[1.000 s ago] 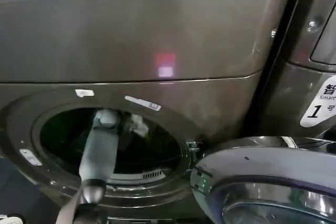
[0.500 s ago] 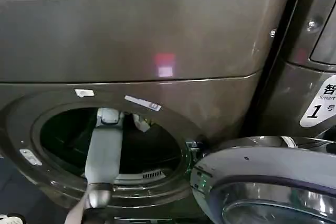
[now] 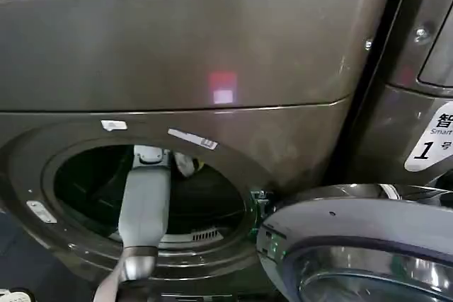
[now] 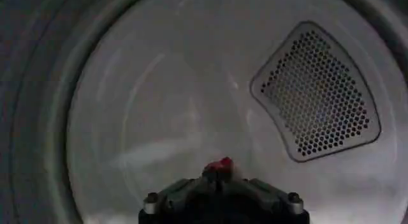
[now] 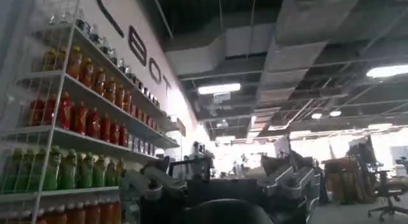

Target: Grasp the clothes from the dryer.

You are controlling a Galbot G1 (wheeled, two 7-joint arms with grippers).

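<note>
The bronze-grey dryer [image 3: 212, 54] stands with its round porthole open. My left arm reaches in through the opening. Beside its wrist hangs a bit of the clothes [image 3: 186, 165], white with a yellow-green edge. In the left wrist view the left gripper [image 4: 220, 172] faces the drum's pale back wall, shut on a red patch of the clothes [image 4: 220, 164]. The rest of the pile is hidden. My right gripper [image 5: 217, 180] is parked away from the dryer, pointing up at the room with its fingers spread and nothing in them.
The silver-rimmed glass door [image 3: 354, 235] hangs open at the lower right, close to the porthole's rim. A neighbouring machine with a white "1" sticker [image 3: 432, 139] stands on the right. A perforated vent [image 4: 315, 91] sits in the drum's back wall. Shelves of bottles [image 5: 70, 117] line the room.
My left forearm has shifted a little to the right inside the porthole and its wrist has turned. The white cloth beside it has barely moved.
</note>
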